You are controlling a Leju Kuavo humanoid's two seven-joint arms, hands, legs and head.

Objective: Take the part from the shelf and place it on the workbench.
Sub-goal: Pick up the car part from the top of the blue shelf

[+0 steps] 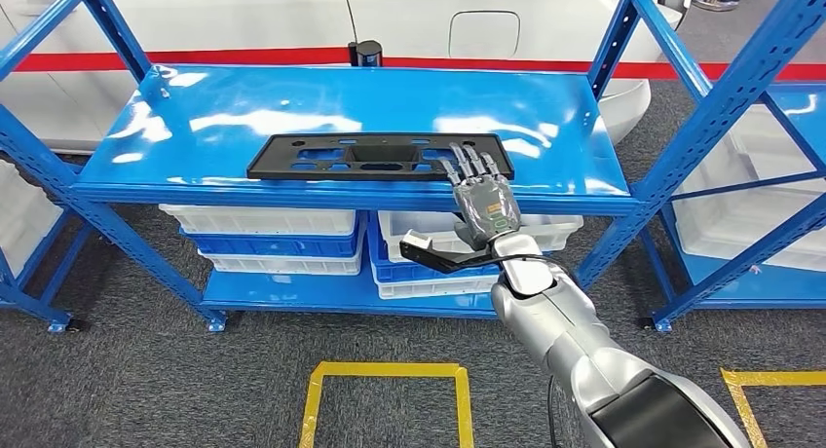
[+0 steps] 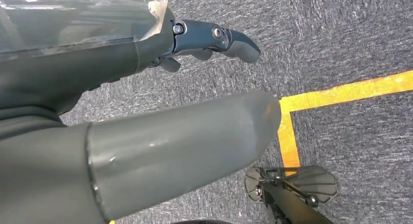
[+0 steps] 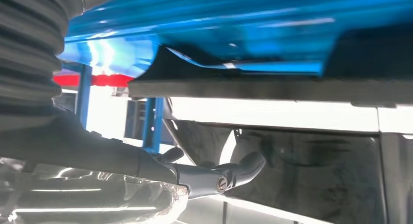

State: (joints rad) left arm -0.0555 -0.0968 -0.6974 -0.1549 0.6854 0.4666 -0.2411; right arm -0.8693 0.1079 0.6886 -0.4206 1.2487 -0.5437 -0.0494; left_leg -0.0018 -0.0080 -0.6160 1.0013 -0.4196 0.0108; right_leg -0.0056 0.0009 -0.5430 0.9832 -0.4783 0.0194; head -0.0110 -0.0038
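Observation:
A flat black plastic part (image 1: 375, 158) with several cut-outs lies along the front of the blue shelf top (image 1: 292, 102). My right hand (image 1: 484, 209) reaches up from below the shelf edge. Its fingers are stretched out and spread over the part's right end, and the thumb sticks out to the left below the shelf board. It grips nothing. In the right wrist view, the dark fingers (image 3: 214, 175) lie above the blue shelf (image 3: 243, 24) top. My left hand (image 2: 122, 63) hangs over the grey carpet, fingers apart and holding nothing.
White and blue bins (image 1: 263, 236) are stacked on the lower shelf. Blue uprights (image 1: 716, 107) frame the shelf, and a second rack with white bins (image 1: 760, 185) stands to the right. Yellow tape squares (image 1: 390, 372) mark the carpet. A white vehicle body stands behind.

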